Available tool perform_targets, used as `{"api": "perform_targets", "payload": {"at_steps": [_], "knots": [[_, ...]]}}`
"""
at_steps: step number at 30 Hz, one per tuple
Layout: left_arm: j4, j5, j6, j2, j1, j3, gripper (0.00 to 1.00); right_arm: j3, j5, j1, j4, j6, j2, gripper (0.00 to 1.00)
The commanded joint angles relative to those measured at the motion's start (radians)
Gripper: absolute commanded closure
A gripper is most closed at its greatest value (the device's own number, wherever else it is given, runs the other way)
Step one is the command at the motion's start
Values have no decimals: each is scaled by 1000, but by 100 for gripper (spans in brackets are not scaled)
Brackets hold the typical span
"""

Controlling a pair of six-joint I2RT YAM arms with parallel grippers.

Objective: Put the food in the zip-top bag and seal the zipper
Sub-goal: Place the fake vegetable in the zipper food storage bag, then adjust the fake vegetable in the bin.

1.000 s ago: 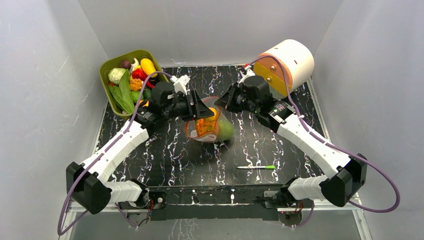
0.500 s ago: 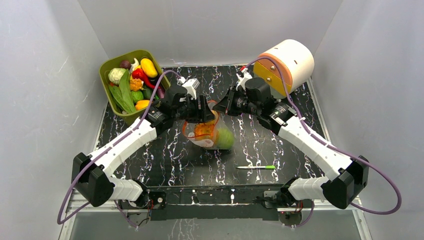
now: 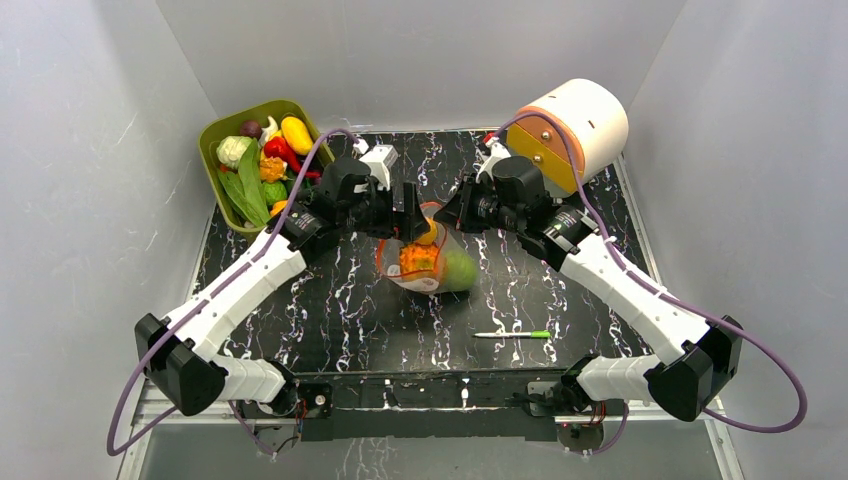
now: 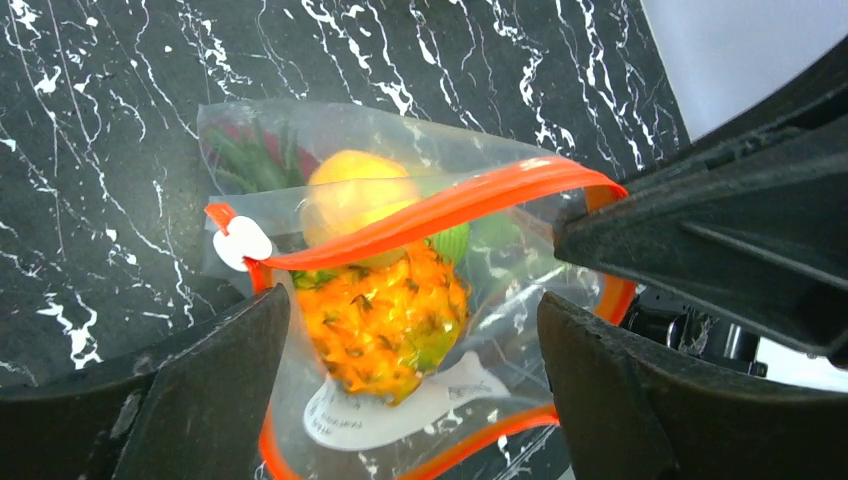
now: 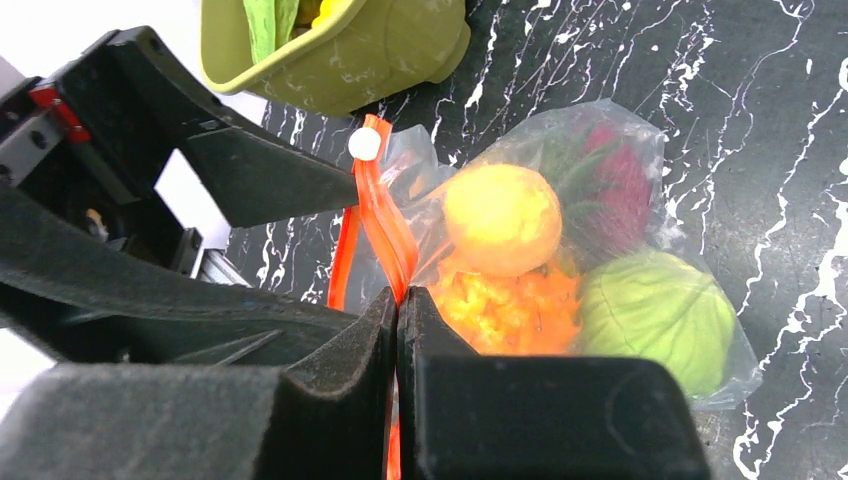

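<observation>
The zip-top bag [image 3: 428, 262] lies at the centre of the top view on the black marbled desk [image 3: 330, 310], between the two tools. One lip of the zipper [image 4: 430, 210] is pinched by the right tool [image 5: 398, 300], whose jaws are pressed flat on the red-orange strip. This hold is judged to hold the mouth steady so that the filled bag can be sealed. The left tool [image 4: 410, 305] is poised over that mouth with its jaws spread wide and nothing gripped.

The bag is clear and crinkled. Through it a yellow round piece [image 4: 355, 195], an orange pineapple [image 4: 385, 315], a green cabbage [image 5: 655, 315] and a red piece [image 5: 620, 180] are seen packed together. The two lips are parted, so the seal is not yet made. More food lies in the green bin [image 5: 380, 50] at the top of the right wrist view.
</observation>
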Motion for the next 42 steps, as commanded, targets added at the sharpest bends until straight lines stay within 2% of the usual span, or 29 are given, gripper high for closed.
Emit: {"api": "perform_targets", "payload": {"at_steps": [1, 6, 13, 18, 19, 20, 21, 22, 23, 25, 27, 31, 33, 39, 42], "knots": [[-97, -13, 8, -45, -4, 72, 7, 53, 20, 3, 49, -22, -16, 100], [-177, -94, 3, -52, -4, 104, 10, 55, 38, 3, 27, -35, -23, 100], [-278, -179, 3, -54, -5, 87, 29, 82, 64, 2, -24, -58, 2, 100], [-144, -102, -27, -33, -4, -35, 48, 108, 57, 3, -48, -100, 62, 100], [-135, -86, -39, -16, -4, -42, 53, 122, 55, 2, -81, -107, 75, 100], [-133, -73, -61, -5, -4, -43, 66, 161, 75, 3, -140, -97, 93, 98], [-132, -68, -85, 1, -4, -40, 90, 202, 84, 5, -231, -87, 112, 88], [-140, -79, -94, 2, -5, -32, 98, 224, 100, 12, -276, -79, 127, 82], [-153, -101, -111, -13, -5, -13, 100, 259, 196, 51, -388, -53, 136, 71], [-136, -107, -135, -39, -4, -7, 100, 239, 259, 111, -432, -9, 110, 62], [-126, -106, -148, -41, -5, 1, 100, 222, 298, 159, -457, 19, 102, 60], [-128, -100, -162, -27, -4, 20, 100, 212, 360, 181, -500, 28, 98, 60], [-128, -103, -164, -26, -4, 23, 100, 202, 368, 181, -491, 21, 91, 66], [-165, -177, -171, -32, -4, 49, 100, 265, 501, 181, -542, -28, 84, 99], [-218, -231, -166, -14, -4, 96, 100, 283, 543, 182, -542, -55, 68, 100]]}}
